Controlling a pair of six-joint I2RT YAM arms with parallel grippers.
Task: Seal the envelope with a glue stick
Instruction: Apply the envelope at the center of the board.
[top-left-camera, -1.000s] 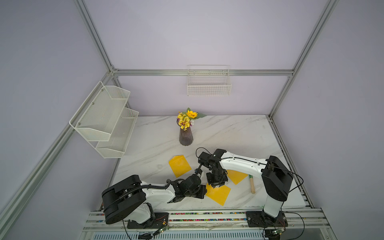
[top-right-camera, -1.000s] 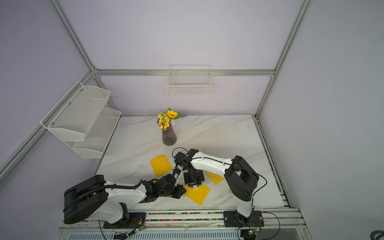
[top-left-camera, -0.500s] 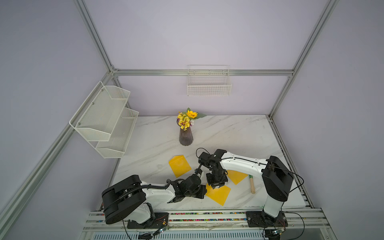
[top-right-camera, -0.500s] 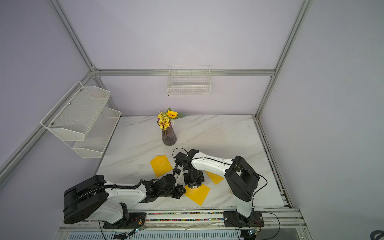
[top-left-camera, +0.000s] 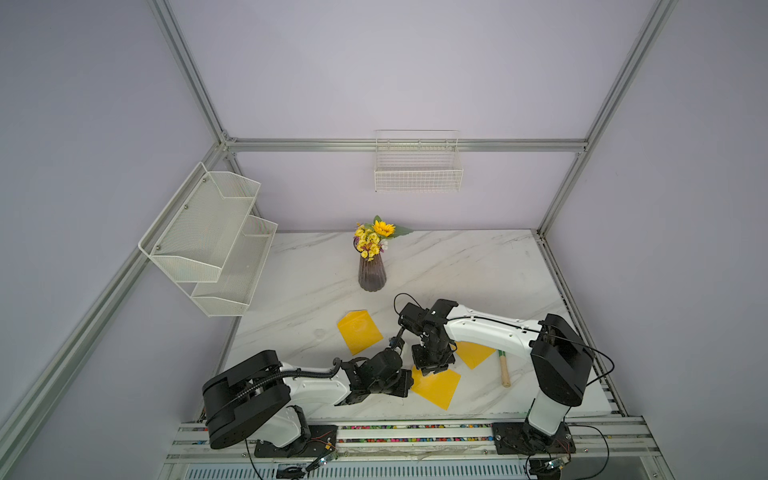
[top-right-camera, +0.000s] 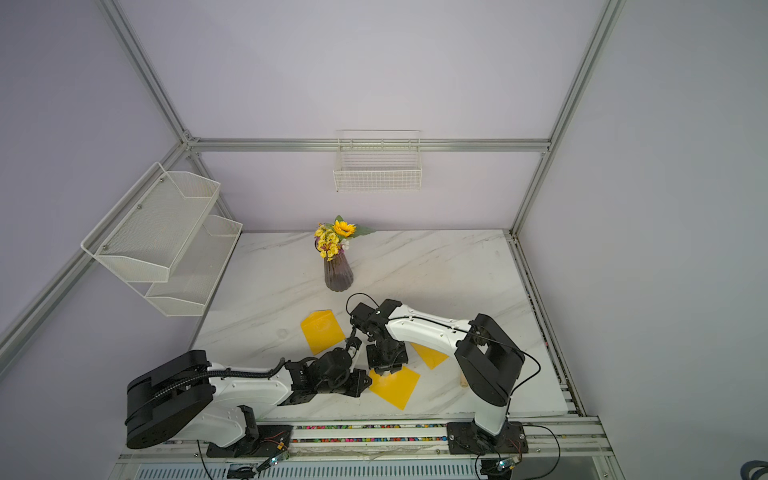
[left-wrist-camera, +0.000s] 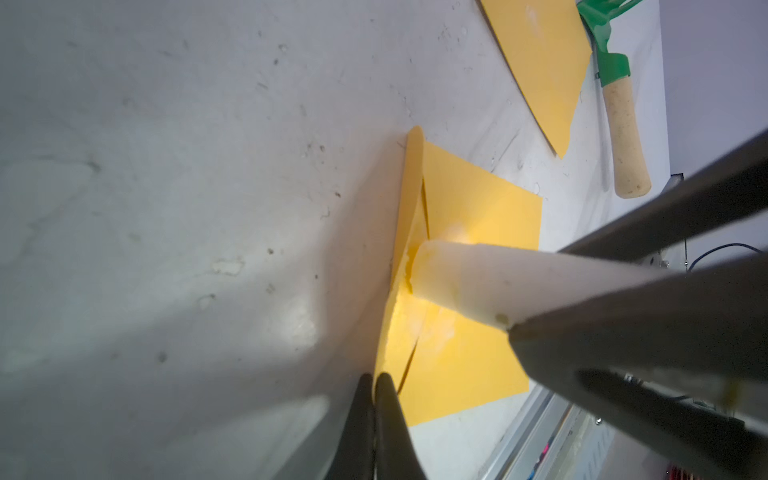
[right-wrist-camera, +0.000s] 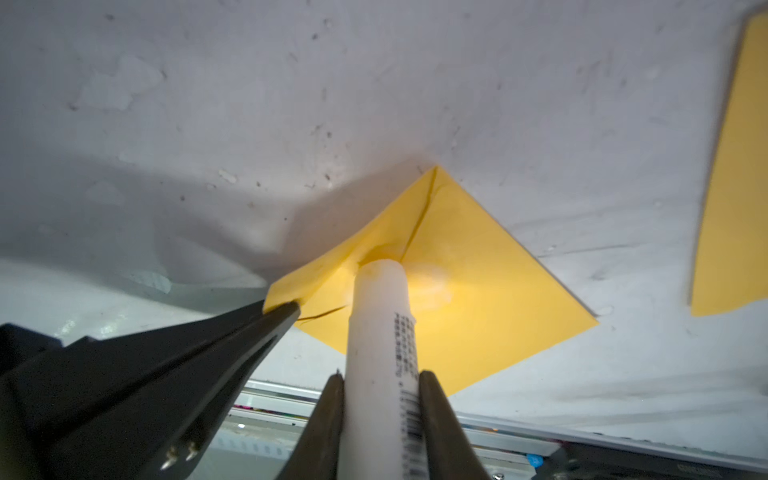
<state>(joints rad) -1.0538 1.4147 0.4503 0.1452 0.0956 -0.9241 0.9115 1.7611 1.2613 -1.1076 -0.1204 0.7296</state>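
A: In both top views, where lay the flat yellow paper envelope (top-left-camera: 438, 388)?
B: At the near middle of the scene. Contact was too small to judge there.
A: Left wrist view?
B: The left gripper (left-wrist-camera: 375, 380) pinched the raised flap's corner, jaws together on the paper. The white plastic cylindrical glue stick (left-wrist-camera: 469, 282) pressed its tip inside the flap's fold.
A: Right wrist view?
B: The right gripper (right-wrist-camera: 380, 380) clamped that stick. Pale smears showed. Gluing seemed underway, with the flap not yet pressed shut.

links (top-left-camera: 490, 334): white | joints (top-left-camera: 559, 365): black, bulky | cables (top-left-camera: 307, 375): black | left tool (right-wrist-camera: 284, 309): dark tapered fingers (right-wrist-camera: 208, 353), two screws (right-wrist-camera: 179, 455)
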